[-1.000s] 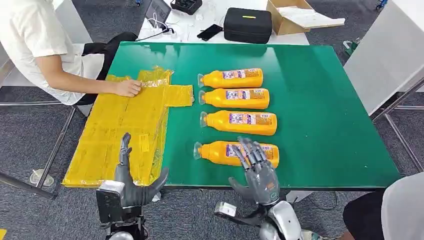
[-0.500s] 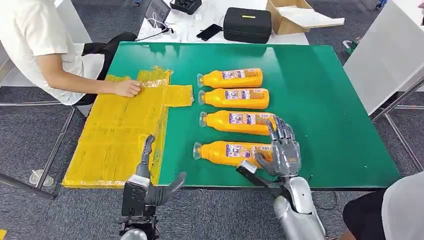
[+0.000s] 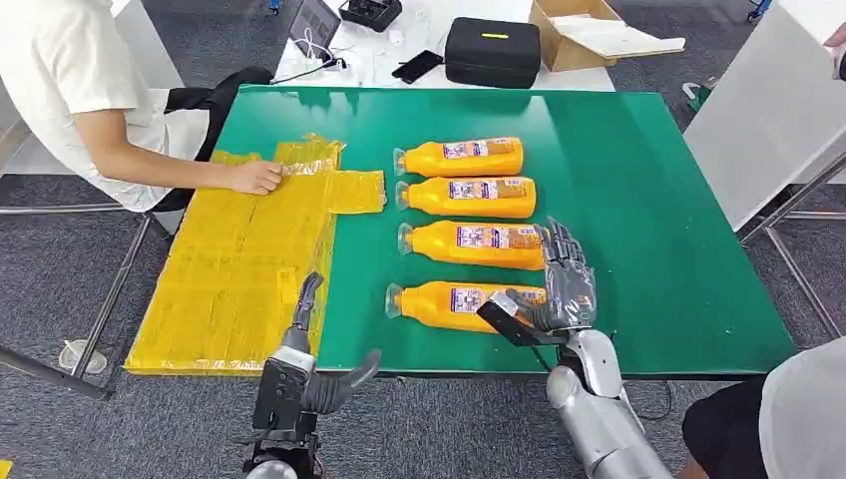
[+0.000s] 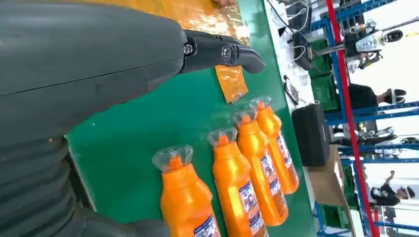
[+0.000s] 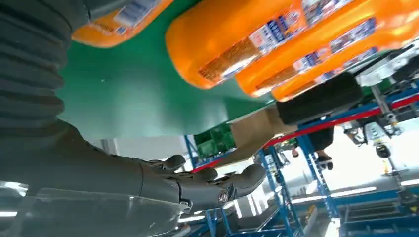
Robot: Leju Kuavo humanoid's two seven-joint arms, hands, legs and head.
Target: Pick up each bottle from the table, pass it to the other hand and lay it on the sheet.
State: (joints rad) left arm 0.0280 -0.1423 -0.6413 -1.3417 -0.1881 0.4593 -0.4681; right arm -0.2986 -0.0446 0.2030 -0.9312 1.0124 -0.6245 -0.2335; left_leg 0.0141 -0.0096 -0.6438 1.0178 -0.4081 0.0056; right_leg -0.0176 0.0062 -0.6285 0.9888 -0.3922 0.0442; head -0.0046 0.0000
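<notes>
Just beside the nearest bottle's base hovers the right hand.

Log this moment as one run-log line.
right hand: open at nearest bottle | left hand: open | sheet: bare

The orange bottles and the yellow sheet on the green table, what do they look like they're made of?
The orange bottles look like glossy plastic: smooth bodies with highlights, printed labels and see-through caps. The yellow sheet looks like thin plastic film, crinkled and shiny, with light glinting off its folds. The table has a flat, slightly glossy green top, perhaps a mat or laminate; I can't tell which.
</notes>
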